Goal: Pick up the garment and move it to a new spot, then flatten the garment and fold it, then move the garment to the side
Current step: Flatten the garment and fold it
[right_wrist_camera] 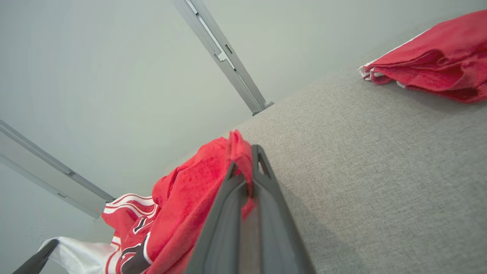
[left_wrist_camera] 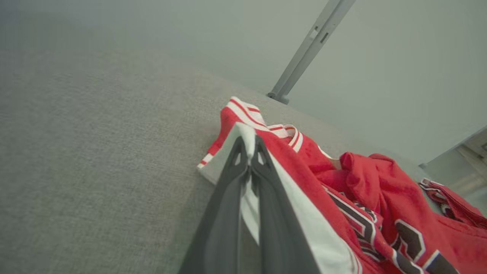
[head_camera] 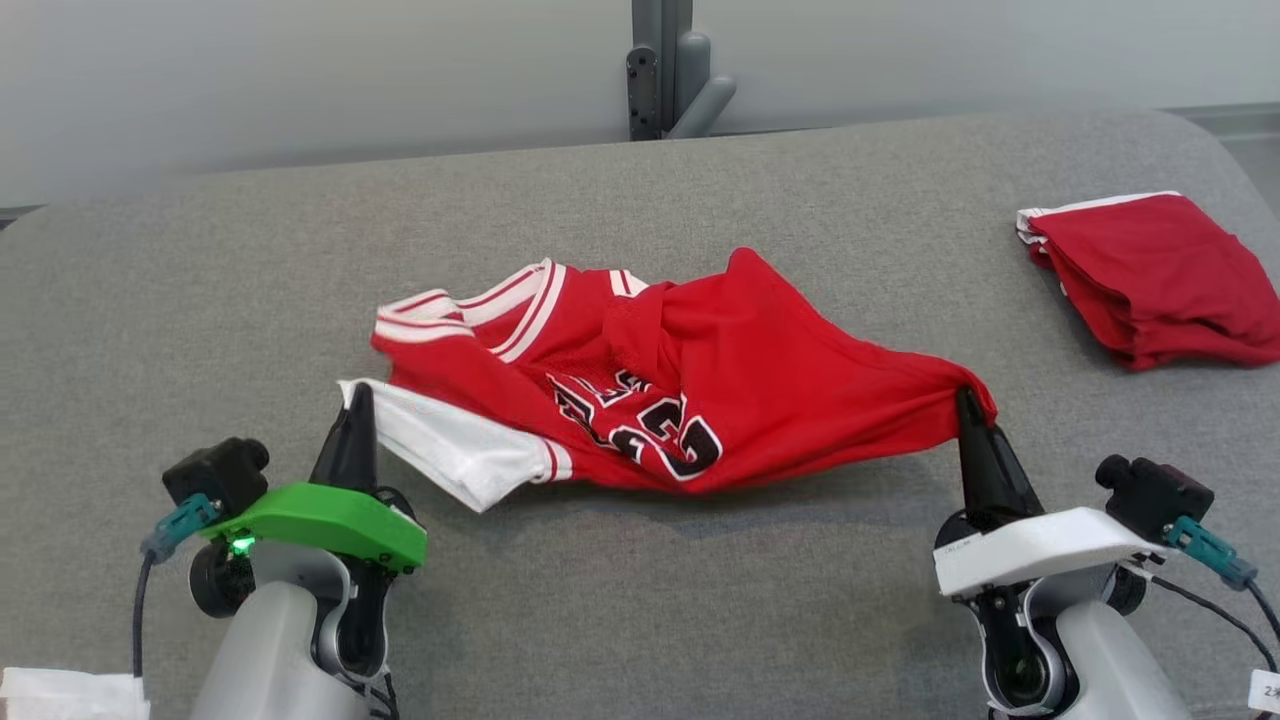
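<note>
Red basketball jersey [head_camera: 660, 390] stretched out across the middle of the table

The left gripper [head_camera: 357, 400] has its jaws closed on a white corner of the cloth. The right gripper [head_camera: 967, 405] is pinching a red corner at the other end. It hangs crumpled between them over the grey fabric table [head_camera: 700, 620], with the black-and-white lettering facing up and the striped trim toward the left. A folded red garment [head_camera: 1160, 275] sits by the far right edge, well apart.

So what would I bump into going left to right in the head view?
left pincer → jersey → right pincer → folded red cloth
</note>
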Available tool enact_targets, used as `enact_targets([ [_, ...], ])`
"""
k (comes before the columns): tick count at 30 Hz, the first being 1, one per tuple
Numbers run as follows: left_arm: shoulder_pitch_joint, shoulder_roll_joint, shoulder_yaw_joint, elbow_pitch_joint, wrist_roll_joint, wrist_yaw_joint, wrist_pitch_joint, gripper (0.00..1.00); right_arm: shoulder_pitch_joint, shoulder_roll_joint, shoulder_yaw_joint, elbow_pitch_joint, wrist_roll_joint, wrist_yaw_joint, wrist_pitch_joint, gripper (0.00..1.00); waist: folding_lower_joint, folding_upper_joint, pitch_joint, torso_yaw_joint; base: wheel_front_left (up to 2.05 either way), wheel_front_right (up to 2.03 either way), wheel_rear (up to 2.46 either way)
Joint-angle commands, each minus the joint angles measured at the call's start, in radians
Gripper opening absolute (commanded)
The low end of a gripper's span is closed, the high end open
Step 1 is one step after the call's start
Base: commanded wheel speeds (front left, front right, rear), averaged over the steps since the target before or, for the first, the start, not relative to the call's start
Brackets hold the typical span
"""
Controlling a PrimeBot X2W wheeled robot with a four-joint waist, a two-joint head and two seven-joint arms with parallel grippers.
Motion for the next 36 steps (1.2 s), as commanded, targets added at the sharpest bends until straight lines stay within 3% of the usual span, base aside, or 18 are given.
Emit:
enact_targets([
  [1, 0.028, 0.010, 0.000, -0.055, -0.023, -0.004, -0.004, 0.00, 0.014, -0.004, -0.002, -0.030, 0.028, 0.000, 0.006, 0.00, 0.0000, 0.0018, -0.036, 0.018, 0.00, 0.00, 0.00],
  [6, 0.100, 0.032, 0.017, -0.314, -0.092, -0.003, 0.018, 0.00, 0.033, -0.004, -0.006, -0.180, 0.123, 0.000, 0.051, 0.00, 0.0000, 0.0018, -0.081, 0.030, 0.00, 0.00, 0.00],
  [14, 0.169, 0.053, 0.057, -0.750, -0.138, 0.071, 0.099, 0.00, 0.069, -0.004, -0.049, -0.441, 0.196, 0.000, 0.160, 0.00, 0.0000, 0.0018, -0.113, 0.025, 0.00, 0.00, 0.00],
  [21, 0.147, 0.057, 0.065, -1.024, -0.165, 0.117, 0.165, 0.00, 0.096, -0.003, -0.113, -0.644, 0.286, 0.000, 0.238, 0.00, 0.0000, 0.0018, -0.113, 0.008, 0.00, 0.00, 0.00],
  [30, 0.069, 0.063, 0.049, -1.194, -0.221, 0.162, 0.267, 0.00, 0.123, -0.003, -0.193, -0.826, 0.416, 0.000, 0.302, 0.00, 0.0000, 0.0018, -0.070, -0.011, 0.00, 0.00, 0.00],
  [36, -0.057, 0.100, 0.037, -1.131, -0.210, 0.170, 0.338, 0.00, 0.030, -0.003, -0.216, -0.798, 0.411, 0.000, 0.358, 0.00, 0.0000, 0.0018, 0.042, -0.011, 0.00, 0.00, 0.00],
])
